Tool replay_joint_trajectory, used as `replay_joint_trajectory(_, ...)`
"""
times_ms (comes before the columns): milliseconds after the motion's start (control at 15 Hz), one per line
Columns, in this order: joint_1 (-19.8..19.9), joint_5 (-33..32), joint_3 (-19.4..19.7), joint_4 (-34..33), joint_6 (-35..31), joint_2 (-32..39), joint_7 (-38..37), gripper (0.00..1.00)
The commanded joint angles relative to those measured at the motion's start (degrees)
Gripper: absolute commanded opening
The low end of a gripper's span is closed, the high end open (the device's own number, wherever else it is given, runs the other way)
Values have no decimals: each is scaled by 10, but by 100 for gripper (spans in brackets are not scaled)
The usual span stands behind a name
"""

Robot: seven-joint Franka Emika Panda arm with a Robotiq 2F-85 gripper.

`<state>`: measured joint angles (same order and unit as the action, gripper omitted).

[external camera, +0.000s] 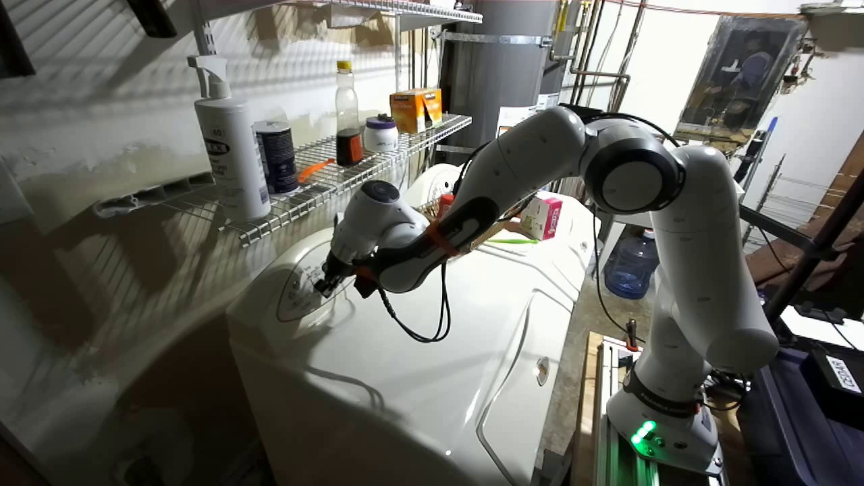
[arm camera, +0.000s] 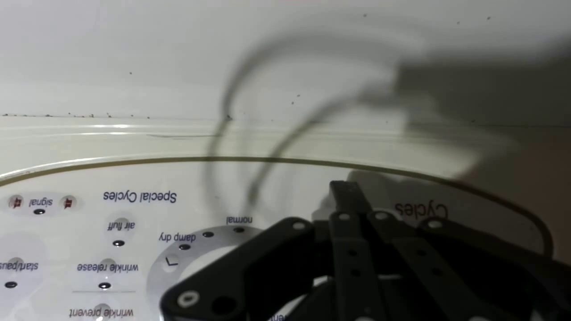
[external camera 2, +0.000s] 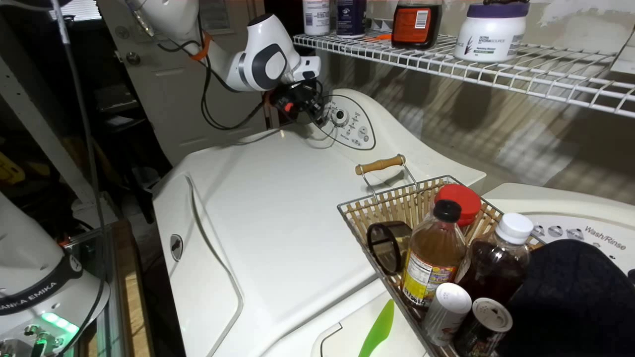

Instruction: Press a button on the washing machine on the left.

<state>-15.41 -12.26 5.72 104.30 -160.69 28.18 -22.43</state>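
Washing machine (external camera: pixel 418 378): broad, white and glossy, under the reach of our one arm (external camera: pixel 520 158); we see a neighbouring machine (external camera 2: pixel 536 198), marked Wash/Rinse, beside it.
Control panel (arm camera: pixel 285 191): oval, set on the washing machine's raised back, its long axis running along that back; in the wrist view we read its print upside down.
End effector (arm camera: pixel 350 194): narrow, fingertips (arm camera: pixel 342 189) together, with nothing we can see between them.
Gap to the control panel: very small at most; the fingertips show between the words "normal" and "Cycles" in the wrist view, and we cannot tell whether they touch.
Way to the buttons: the air fluff button (arm camera: pixel 121 221), wrinkle release button (arm camera: pixel 107 262) and start button (arm camera: pixel 17 263) all lie left of the fingertips in the wrist view, so lengthwise along the control panel; in an exterior view that is past the dial (external camera 2: pixel 340 115), towards the basket (external camera 2: pixel 392 206).
Dial: between the end effector and those buttons, partly hidden by the end effector in the wrist view.
Button wanted: the task names none, and we cannot tell what lies behind the end effector.
Coming press: for the labelled buttons, we judge that a sideways shift along the long axis, clear of the dial, then a straight push, would do.
Slick plastic: we would expect a narrow tip to skid if it pushes at a slant.
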Motion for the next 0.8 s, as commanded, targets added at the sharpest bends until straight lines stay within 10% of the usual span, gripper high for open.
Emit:
replay_joint_trajectory(0, 4, 19, -6, -19, 4, 13, 10, 0)
replay_joint_trajectory(733, 1, 17, -1, -45, 6, 37, 8, 0)
